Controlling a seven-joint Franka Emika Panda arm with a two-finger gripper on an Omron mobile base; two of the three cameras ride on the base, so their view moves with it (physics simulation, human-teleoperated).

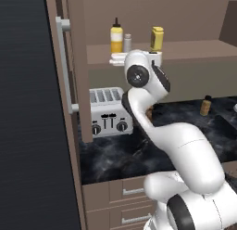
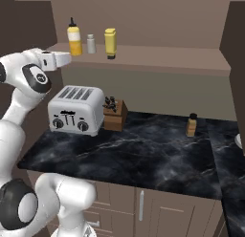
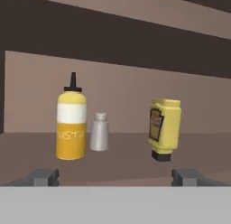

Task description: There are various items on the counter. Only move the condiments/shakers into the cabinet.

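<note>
Three condiment containers lined up on the cabinet shelf (image 2: 158, 57): one yellow squeeze bottle (image 3: 71, 123), one grey shaker (image 3: 99, 131), one squat yellow bottle (image 3: 164, 128). Below, one toaster (image 2: 75, 109), one knife block (image 2: 115, 113), one small brown bottle (image 2: 192, 124).

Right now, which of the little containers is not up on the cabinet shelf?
The small amber bottle with the dark cap: it stands alone on the counter, while the squeeze bottle, shaker and yellow bottle stand on the shelf.
</note>
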